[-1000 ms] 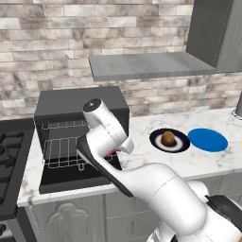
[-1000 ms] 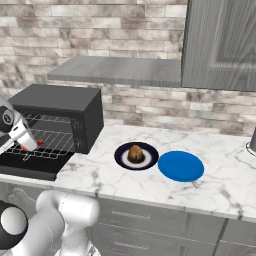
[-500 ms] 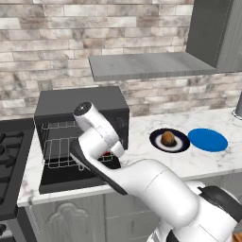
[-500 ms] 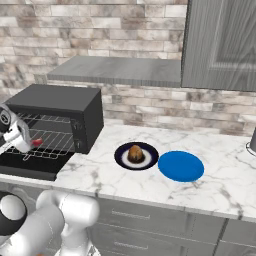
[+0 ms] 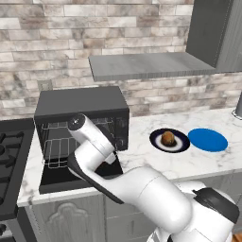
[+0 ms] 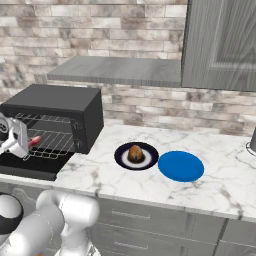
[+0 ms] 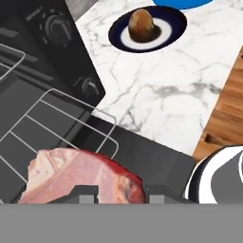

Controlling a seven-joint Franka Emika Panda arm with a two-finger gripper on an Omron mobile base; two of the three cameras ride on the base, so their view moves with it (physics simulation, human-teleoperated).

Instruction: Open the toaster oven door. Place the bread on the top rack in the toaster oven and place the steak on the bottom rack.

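A white robot arm reaches into an open toaster oven [image 5: 82, 120], a boxy matte-black shell with a dark grey top; its gripper [image 7: 121, 193] is clamped on the steak [image 7: 80, 175], a flat, pale pink slab with a darker red rim and a soft, floppy look.

Just beyond the gripper lies the bottom rack [image 7: 57, 128], thin silver wire in a grid with a rounded front corner; above it in the oven is the top rack [image 6: 50, 121], the same wire grid. Under the gripper the toaster oven door [image 7: 142, 156] lies folded flat, smooth and black.

Risks, as a judgement: the limp meat could sag and snag on the rack's front wire; let go too near that edge, it could slide onto the door; the hand could also knock the upper rack.

Well away to the gripper's right, on the white veined marble counter [image 6: 150, 185], the bread [image 6: 135, 153], a small round golden-brown bun, sits on a dark plate [image 6: 122, 159]; beside that lies a plain blue plate [image 6: 181, 166].
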